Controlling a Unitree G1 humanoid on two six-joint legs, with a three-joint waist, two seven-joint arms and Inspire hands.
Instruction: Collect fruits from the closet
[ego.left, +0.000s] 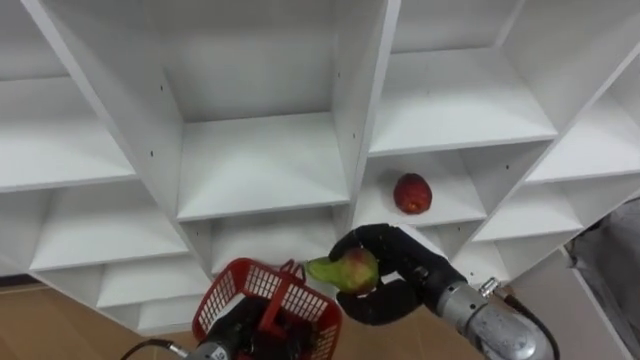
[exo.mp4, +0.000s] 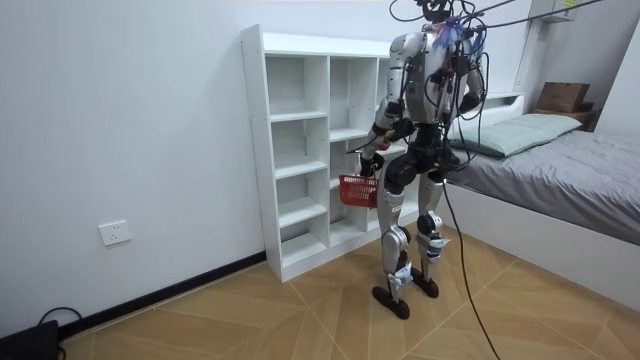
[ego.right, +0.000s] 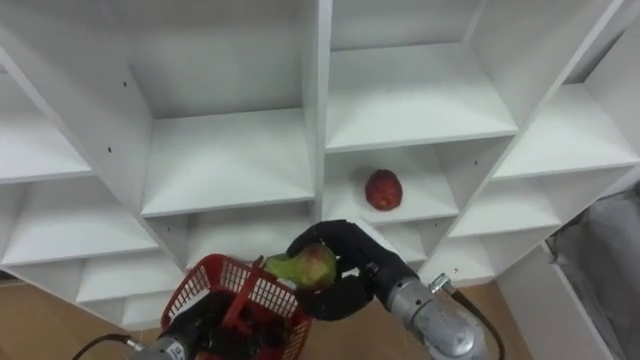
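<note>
Spotter: Where is the fruit now?

Operator: My right hand (ego.left: 405, 265) has its fingers curled round a green pear-shaped fruit with a red blush (ego.left: 345, 270). It sits low in the centre of the frame, just over the right rim of the red lattice basket (ego.left: 228, 290). My left hand (ego.left: 232, 335) is at the basket, bottom left, and I can't tell its grip through the mesh.

Spotter: How do you drop it cleanly?

Operator: I'd carry it left until it hangs over the basket's open middle, lower it, then let go. Released here, I judge it could clip the rim and roll off.

Spotter: Any room to move?

Operator: There's open air between the basket and the white shelved closet (ego.left: 260, 160). A shelf lip lies just above my right hand, so I'd stay low. A round red fruit (ego.left: 412, 193) waits on the shelf right of centre, with an upright divider to its left.
</note>
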